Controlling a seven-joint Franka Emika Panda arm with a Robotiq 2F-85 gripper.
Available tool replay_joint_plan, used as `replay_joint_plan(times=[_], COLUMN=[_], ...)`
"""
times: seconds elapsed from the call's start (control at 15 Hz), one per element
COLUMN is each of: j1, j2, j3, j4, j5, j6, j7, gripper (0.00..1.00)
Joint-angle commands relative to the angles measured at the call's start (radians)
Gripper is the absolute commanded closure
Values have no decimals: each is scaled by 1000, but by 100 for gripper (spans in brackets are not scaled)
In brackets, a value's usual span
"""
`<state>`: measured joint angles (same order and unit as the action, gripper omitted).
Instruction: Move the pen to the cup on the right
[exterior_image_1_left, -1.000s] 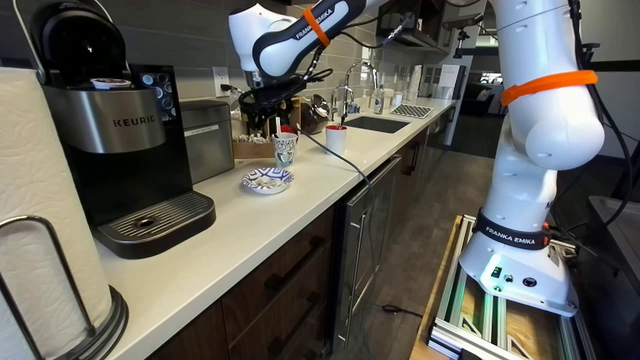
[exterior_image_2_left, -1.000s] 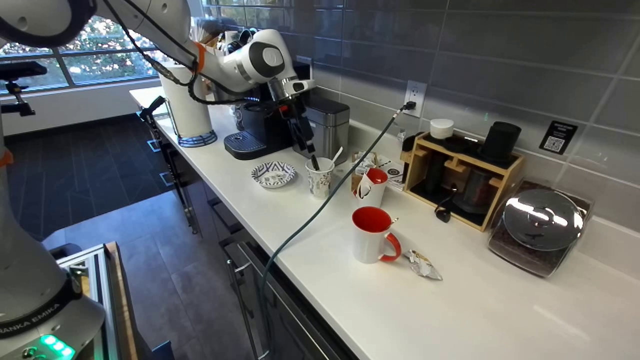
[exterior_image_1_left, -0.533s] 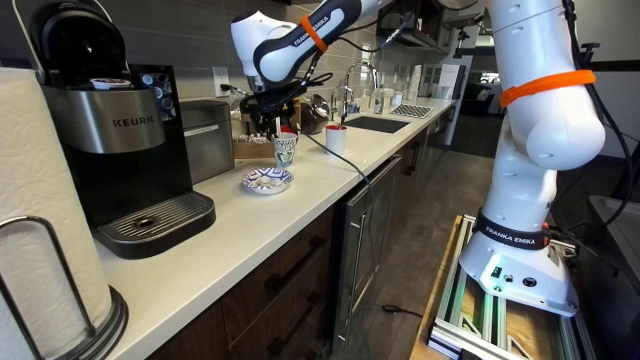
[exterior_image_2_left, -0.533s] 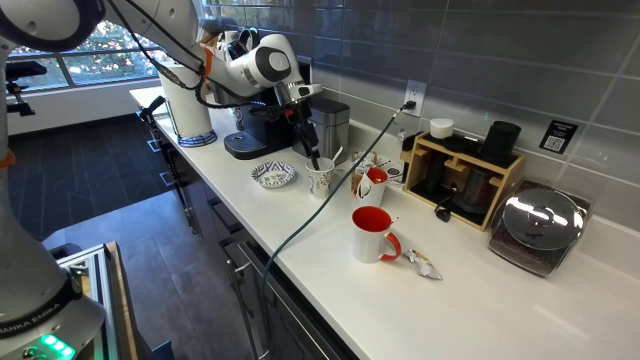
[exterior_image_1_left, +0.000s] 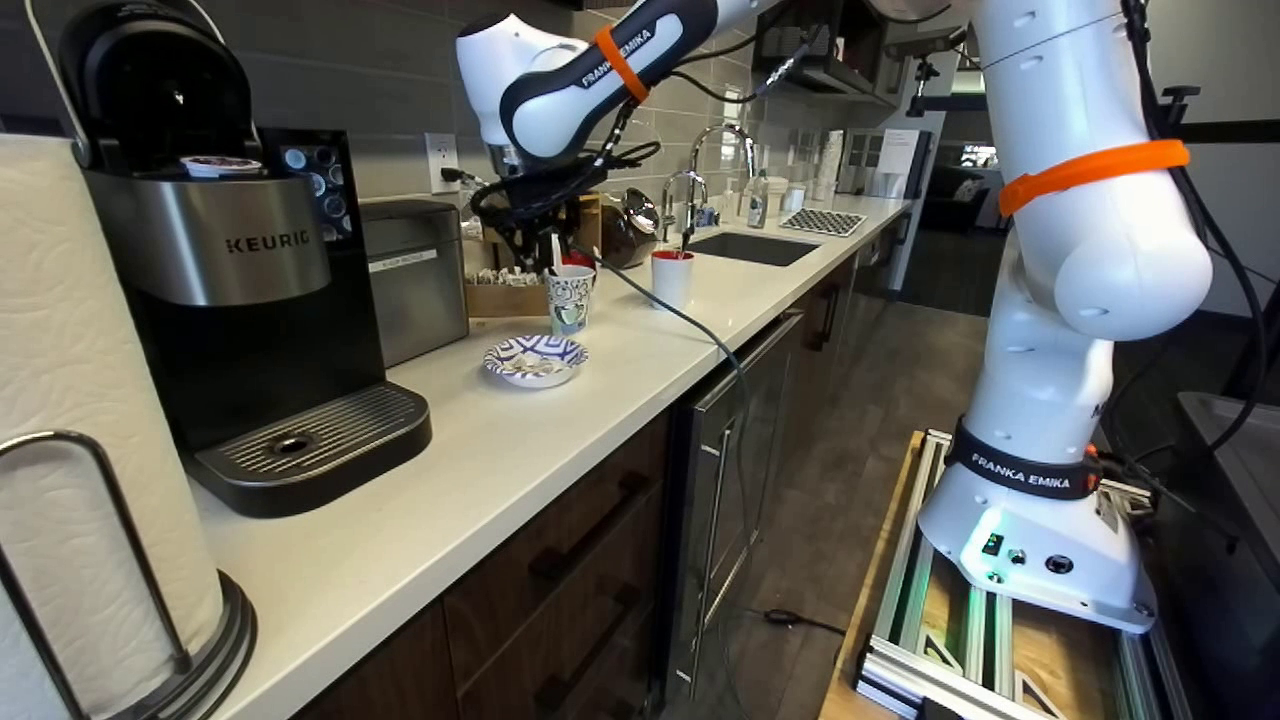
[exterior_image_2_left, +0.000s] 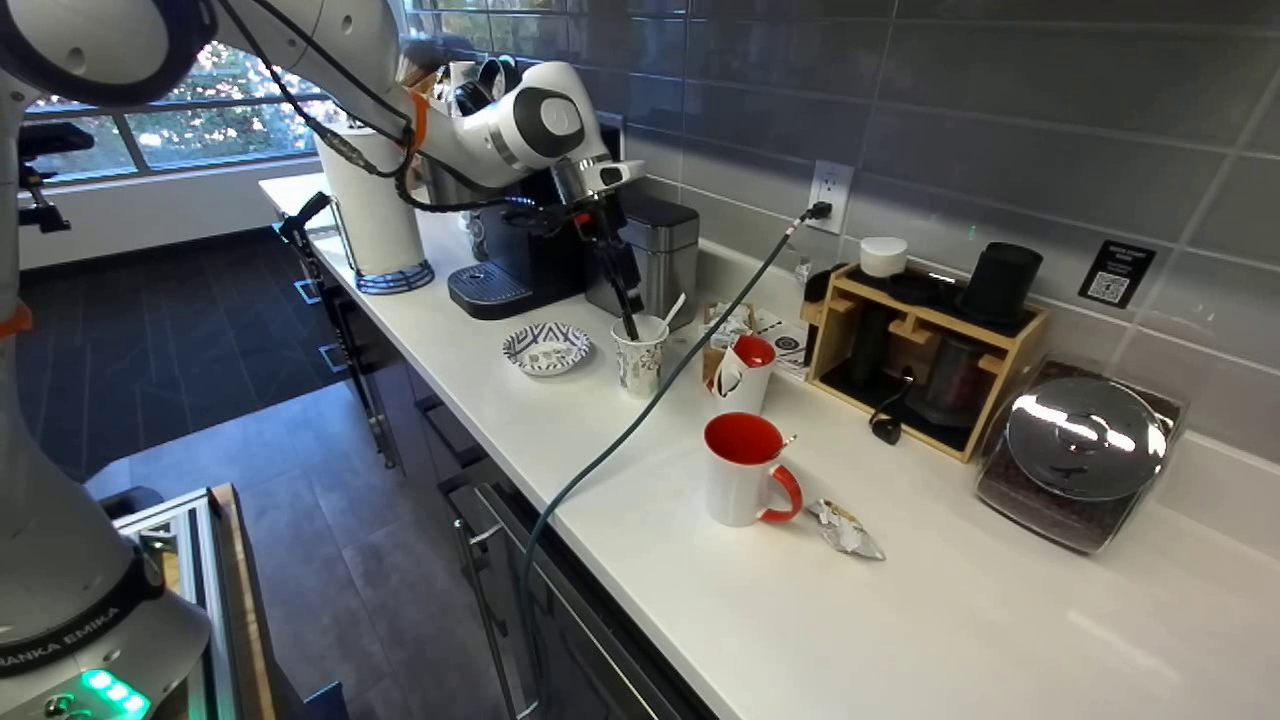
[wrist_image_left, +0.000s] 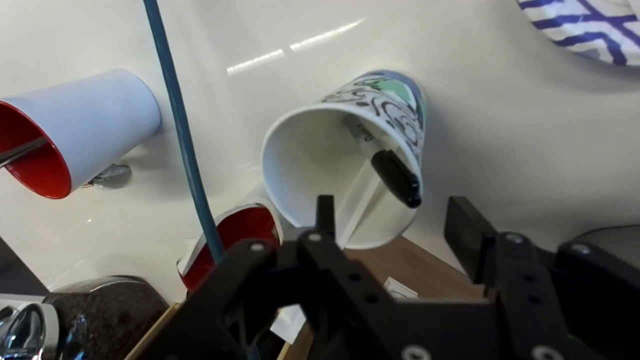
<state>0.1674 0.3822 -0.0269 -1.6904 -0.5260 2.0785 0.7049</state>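
Note:
The pen (wrist_image_left: 395, 175), with a black cap and pale barrel, leans cap-up inside a patterned paper cup (wrist_image_left: 400, 107) and rests against its rim. A white stick (wrist_image_left: 356, 202) leans in that cup too. The patterned cup stands on the counter in both exterior views (exterior_image_1_left: 570, 305) (exterior_image_2_left: 639, 370). My gripper (wrist_image_left: 392, 217) is open and empty; the pen's cap shows between and beyond its fingers in the wrist view. In an exterior view the gripper (exterior_image_2_left: 630, 295) hangs just above that cup. A white mug with red inside and handle (exterior_image_2_left: 735, 490) stands nearer that camera; it also shows in the wrist view (wrist_image_left: 105, 120).
A torn red-and-white cup (exterior_image_2_left: 740, 390) stands beside the patterned cup. A cable (exterior_image_2_left: 640, 420) crosses the counter between cup and mug. A patterned bowl (exterior_image_2_left: 546, 350), a metal bin (exterior_image_2_left: 660, 265), a wooden rack (exterior_image_2_left: 830, 365) and a foil wrapper (exterior_image_2_left: 848, 530) are around.
The arm has moved slightly: the gripper came down toward the patterned cup, then shifted up a little. The pen, cups and bowl have not moved.

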Motion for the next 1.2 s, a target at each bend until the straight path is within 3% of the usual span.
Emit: replay_joint_plan(times=[0.0, 0.27, 0.4, 0.8, 0.93, 1.13], j1=[16, 17, 18, 22, 25, 27], j2=[6, 13, 13, 6, 6, 10], j3=[-14, -18, -15, -7, -8, -10], j4=[19, 22, 21, 17, 17, 21], j5=[11, 6, 7, 11, 9, 8], j6=[-41, -78, -94, -120, -121, -129], j7=[4, 0, 0, -16, -17, -15], gripper=[46, 53, 48, 53, 57, 73])
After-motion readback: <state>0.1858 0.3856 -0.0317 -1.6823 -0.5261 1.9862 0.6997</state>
